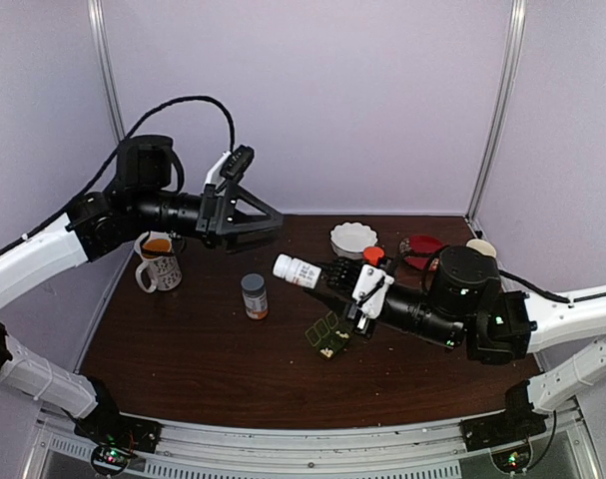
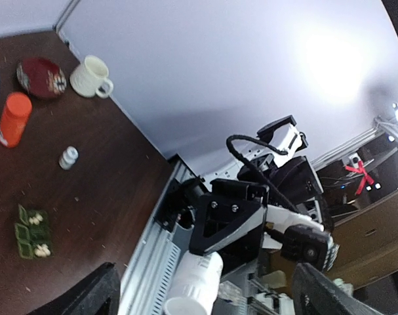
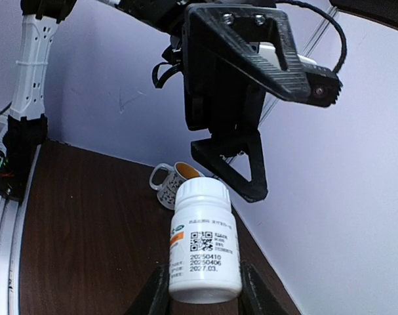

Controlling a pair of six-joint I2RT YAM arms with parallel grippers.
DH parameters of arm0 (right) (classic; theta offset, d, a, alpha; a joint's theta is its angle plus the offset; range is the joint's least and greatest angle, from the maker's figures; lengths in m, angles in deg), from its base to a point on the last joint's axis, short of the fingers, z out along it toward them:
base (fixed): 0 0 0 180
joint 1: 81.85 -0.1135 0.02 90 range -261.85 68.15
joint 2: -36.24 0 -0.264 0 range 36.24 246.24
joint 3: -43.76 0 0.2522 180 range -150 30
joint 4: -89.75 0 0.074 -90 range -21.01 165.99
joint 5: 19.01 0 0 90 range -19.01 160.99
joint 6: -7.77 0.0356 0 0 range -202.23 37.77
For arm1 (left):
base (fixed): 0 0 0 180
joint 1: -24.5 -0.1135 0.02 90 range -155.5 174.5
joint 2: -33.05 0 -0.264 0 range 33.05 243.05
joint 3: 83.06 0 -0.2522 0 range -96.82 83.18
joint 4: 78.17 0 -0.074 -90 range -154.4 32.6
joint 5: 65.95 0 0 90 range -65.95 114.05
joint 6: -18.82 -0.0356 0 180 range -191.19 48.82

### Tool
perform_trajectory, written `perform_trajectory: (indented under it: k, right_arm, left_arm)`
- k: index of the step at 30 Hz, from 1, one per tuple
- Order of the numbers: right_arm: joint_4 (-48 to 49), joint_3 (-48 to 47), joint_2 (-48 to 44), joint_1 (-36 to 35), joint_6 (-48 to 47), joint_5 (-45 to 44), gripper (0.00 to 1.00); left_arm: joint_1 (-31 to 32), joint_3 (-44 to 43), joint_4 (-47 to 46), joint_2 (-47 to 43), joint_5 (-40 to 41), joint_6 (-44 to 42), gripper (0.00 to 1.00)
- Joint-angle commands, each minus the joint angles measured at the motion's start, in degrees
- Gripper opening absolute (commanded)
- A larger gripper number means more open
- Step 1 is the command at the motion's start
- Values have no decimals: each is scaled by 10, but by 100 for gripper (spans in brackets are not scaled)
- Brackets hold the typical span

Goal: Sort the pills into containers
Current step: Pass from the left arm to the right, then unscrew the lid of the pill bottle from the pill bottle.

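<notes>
Grasping, with the right fingers [image 3: 158,296], a white plastic bottle [image 3: 205,246] with white screw cap and printed label, clamped near its bottom end from both sides. Held lying sideways above the dark brown surface [image 1: 183,349], cap pointing toward the left arm. Released at the left fingers [image 2: 94,292]: spread wide apart, gripping nothing, raised in the air over the rear left part of the surface, facing the bottle. On the surface, just beside the right arm's wrist in the top view: small dark-green plastic pill box [image 1: 327,334], a short strip of three square cells, lids turned back. Inside it, tiny whitish pills [image 2: 36,220], visible in the two end cells from the left wrist view; about the middle cell, cannot tell. Left of the box, near but apart: upright grey-capped labelled bottle [image 1: 254,296]. Further left, patterned white mug [image 1: 160,267] with orange content. At the rear: white fluted bowl [image 1: 353,239], dark red round dish [image 1: 420,246], orange bottle [image 2: 14,118], cream cup [image 2: 92,75].
</notes>
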Motion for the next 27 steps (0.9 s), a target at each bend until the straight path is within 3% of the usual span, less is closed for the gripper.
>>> perform_trajectory:
  k: [1, 6, 11, 21, 27]
  right_arm:
    - [33, 21, -46, 10, 158, 68, 0]
    - [23, 35, -54, 29, 270, 118, 0]
    - [25, 60, -63, 41, 337, 140, 0]
    - [56, 74, -59, 52, 421, 193, 0]
    - [51, 48, -33, 53, 430, 206, 0]
  left_arm:
    - [-15, -15, -3, -43, 66, -195, 95]
    - [-15, 43, -104, -96, 138, -404, 97]
    - [-15, 159, -258, -144, 77, -622, 98]
    - [1, 151, -26, -134, -40, -1022, 98]
    - [15, 148, 5, -119, -29, -1075, 97]
